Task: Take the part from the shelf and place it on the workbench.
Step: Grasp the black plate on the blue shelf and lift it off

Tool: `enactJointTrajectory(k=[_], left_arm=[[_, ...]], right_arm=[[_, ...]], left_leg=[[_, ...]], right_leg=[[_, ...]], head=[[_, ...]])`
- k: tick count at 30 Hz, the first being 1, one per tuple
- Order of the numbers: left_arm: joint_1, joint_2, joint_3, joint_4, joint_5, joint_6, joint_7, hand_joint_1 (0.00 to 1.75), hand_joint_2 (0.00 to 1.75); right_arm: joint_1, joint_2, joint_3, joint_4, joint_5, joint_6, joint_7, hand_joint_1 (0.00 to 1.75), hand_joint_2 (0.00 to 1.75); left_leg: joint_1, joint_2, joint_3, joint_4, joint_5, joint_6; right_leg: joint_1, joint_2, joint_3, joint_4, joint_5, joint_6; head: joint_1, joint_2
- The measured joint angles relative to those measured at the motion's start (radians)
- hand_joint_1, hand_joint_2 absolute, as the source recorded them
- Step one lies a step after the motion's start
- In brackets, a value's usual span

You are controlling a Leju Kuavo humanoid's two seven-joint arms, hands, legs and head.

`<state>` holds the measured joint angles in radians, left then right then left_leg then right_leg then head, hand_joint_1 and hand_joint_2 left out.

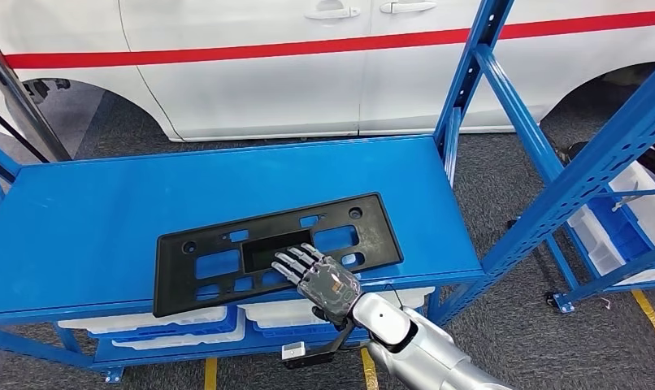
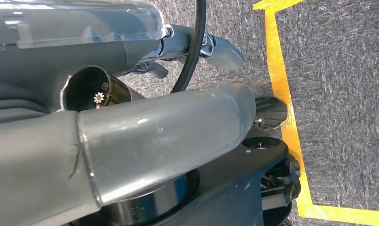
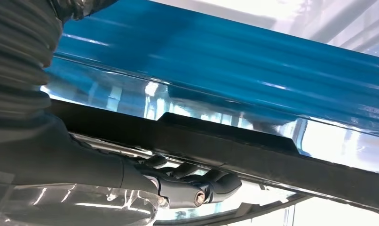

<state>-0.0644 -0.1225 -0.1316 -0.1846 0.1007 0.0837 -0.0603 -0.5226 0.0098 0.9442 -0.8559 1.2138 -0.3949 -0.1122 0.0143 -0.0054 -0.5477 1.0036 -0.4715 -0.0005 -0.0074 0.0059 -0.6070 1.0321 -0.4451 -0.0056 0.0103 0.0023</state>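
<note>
The black plastic mounting plate lies flat on the blue workbench with the right hand open at its near edge, so gripping it still appears outstanding.

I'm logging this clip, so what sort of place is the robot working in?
Probably a car workshop or assembly area: a white car stands behind blue steel shelving, and a black plastic car part lies on the blue shelf top.
</note>
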Motion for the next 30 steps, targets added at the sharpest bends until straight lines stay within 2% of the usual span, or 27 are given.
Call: enactJointTrajectory(k=[2,6,9,11,12,15,16,17,30], left_arm=[[0.0,0.0,0.0,0.0,0.0,0.0,0.0,0.0,0.0],[0.0,0.0,0.0,0.0,0.0,0.001,0.0,0.0,0.0],[0.0,0.0,0.0,0.0,-0.001,0.002,0.0,0.0,0.0],[0.0,0.0,0.0,0.0,-0.001,0.002,0.0,0.0,0.0],[0.0,0.0,0.0,0.0,-0.001,0.002,0.0,0.0,0.0],[0.0,0.0,0.001,0.0,-0.002,0.002,0.0,0.0,0.0],[0.0,0.0,0.001,0.0,-0.003,0.002,0.0,0.0,0.0],[0.0,0.0,0.001,0.0,-0.004,0.002,0.001,0.0,0.0],[0.001,0.0,0.001,0.0,-0.009,0.002,0.002,0.0,0.0]], right_arm=[[0.0,-0.003,0.005,-0.004,-0.006,-0.001,0.001,0.34,1.75],[0.0,-0.008,0.013,-0.016,-0.019,-0.004,0.003,0.33,1.75],[0.0,-0.01,0.014,-0.023,-0.022,-0.006,0.004,0.23,1.75],[0.0,-0.011,0.015,-0.025,-0.024,-0.006,0.004,0.28,1.75],[0.0,-0.012,0.016,-0.026,-0.025,-0.007,0.004,0.45,1.75],[0.001,-0.013,0.019,-0.03,-0.027,-0.012,0.006,1.44,1.75],[0.001,-0.013,0.02,-0.031,-0.028,-0.014,0.006,1.67,1.75],[0.001,-0.014,0.021,-0.032,-0.03,-0.016,0.006,1.72,1.75],[0.001,-0.016,0.021,-0.045,-0.046,-0.031,0.006,1.74,1.75]], left_leg=[[-0.001,0.0,0.0,0.0,0.0,0.0],[-0.001,0.0,0.0,0.001,-0.001,0.0],[-0.001,0.0,0.0,0.001,-0.001,0.0],[-0.001,0.0,0.0,0.001,-0.001,0.0],[-0.001,0.0,0.0,0.001,-0.001,0.0],[-0.001,0.0,0.0,0.001,-0.001,0.0],[-0.001,0.0,0.0,0.001,-0.001,0.0],[-0.001,0.0,0.0,0.001,-0.001,0.0],[-0.001,0.0,0.001,0.001,-0.001,0.0]], right_leg=[[0.0,0.0,0.0,0.0,0.0,0.0],[0.0,0.0,0.0,0.0,0.0,0.0],[-0.001,0.0,0.0,0.0,0.0,0.0],[-0.002,0.0,0.0,0.0,0.0,0.0],[-0.002,0.0,0.0,0.0,0.0,0.0],[-0.002,0.0,0.0,0.0,0.0,0.0],[-0.002,0.0,0.0,0.0,0.0,0.0],[-0.002,0.0,0.0,0.0,0.0,0.0],[-0.002,0.0,0.001,0.0,0.0,0.0]], head=[[0.0,0.0],[0.0,0.0],[0.0,0.0],[0.0,0.0],[0.0,0.0],[0.0,0.0],[0.0,0.0],[0.0,0.0],[0.0,0.0]])
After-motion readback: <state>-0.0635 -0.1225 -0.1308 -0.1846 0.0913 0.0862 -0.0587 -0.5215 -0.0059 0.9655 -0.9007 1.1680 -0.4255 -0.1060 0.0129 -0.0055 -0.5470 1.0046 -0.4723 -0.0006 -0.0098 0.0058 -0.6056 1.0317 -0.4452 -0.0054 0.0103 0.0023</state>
